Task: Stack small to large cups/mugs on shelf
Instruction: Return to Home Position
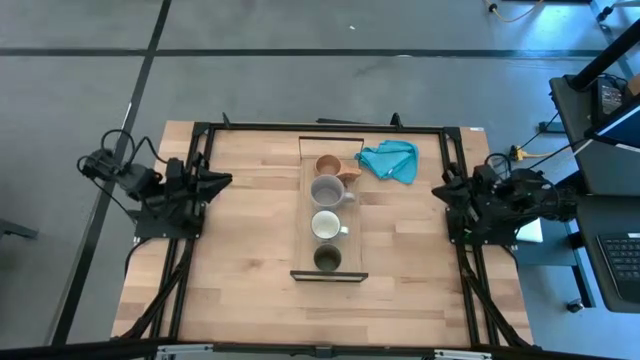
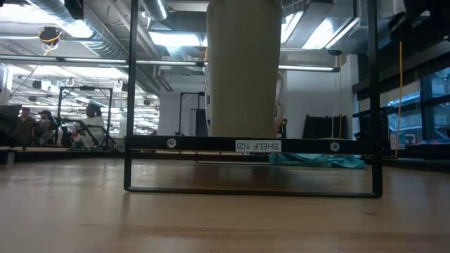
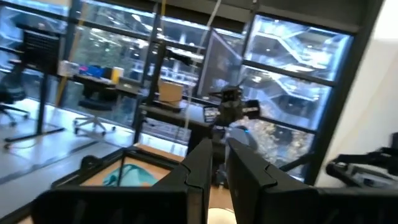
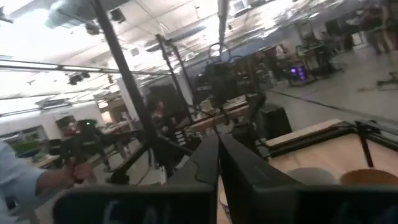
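A crumpled teal cloth [image 1: 390,160] lies on the wooden bench [image 1: 240,230] near its far edge, toward the right corner. Beyond the bench, what seem to be people [image 2: 28,125] show in the room.

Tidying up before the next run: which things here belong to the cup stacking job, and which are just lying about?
Job: shelf; tan wooden cup, grey mug, pale mug, dark olive cup, lined up on it; left gripper and right gripper, parked at the table's sides.
Lying about: teal cloth, beside the shelf.
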### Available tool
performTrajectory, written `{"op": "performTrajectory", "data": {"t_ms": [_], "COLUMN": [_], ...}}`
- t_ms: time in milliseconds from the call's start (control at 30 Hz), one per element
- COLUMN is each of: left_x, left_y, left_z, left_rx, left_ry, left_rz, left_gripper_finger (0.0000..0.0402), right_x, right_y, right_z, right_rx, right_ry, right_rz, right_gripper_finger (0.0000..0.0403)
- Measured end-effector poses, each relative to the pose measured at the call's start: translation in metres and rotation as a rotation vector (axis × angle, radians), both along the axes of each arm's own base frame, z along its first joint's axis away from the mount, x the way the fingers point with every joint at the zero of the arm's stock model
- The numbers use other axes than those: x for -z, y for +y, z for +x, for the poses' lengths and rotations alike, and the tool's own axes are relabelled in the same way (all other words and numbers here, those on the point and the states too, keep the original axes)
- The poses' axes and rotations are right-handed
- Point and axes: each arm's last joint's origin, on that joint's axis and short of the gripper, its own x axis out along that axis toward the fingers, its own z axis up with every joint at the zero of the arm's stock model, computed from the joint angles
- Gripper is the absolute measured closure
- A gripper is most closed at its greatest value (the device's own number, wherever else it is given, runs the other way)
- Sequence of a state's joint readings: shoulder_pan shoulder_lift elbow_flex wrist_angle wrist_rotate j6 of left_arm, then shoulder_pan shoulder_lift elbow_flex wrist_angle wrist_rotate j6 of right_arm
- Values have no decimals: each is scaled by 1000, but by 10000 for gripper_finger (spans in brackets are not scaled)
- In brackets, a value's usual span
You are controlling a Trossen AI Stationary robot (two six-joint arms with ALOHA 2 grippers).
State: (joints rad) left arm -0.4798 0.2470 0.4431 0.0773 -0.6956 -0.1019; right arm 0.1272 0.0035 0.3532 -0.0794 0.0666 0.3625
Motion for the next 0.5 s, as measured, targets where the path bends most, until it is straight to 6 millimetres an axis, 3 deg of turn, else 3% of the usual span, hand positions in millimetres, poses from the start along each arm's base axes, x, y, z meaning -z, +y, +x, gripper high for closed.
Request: {"op": "performTrajectory", "data": {"t_ms": [100,367,500], "left_x": [1,29,35], "left_y": [-3,-13,-14], "left_z": [0,8,9], "left_rx": [41,107,142], "left_ry": [-7,-104,-126], "left_rz": [-20,-42,-45], "left_gripper_finger": [360,360,360], "right_x": [-3,36,42], "right_y": [0,4,5], "right_z": [0,20,20], "right_rx": [-7,-29,-84], "right_ry": [-76,-232,-296], "right_rz": [0,-14,-6], "right_gripper_finger": [386,386,386]}}
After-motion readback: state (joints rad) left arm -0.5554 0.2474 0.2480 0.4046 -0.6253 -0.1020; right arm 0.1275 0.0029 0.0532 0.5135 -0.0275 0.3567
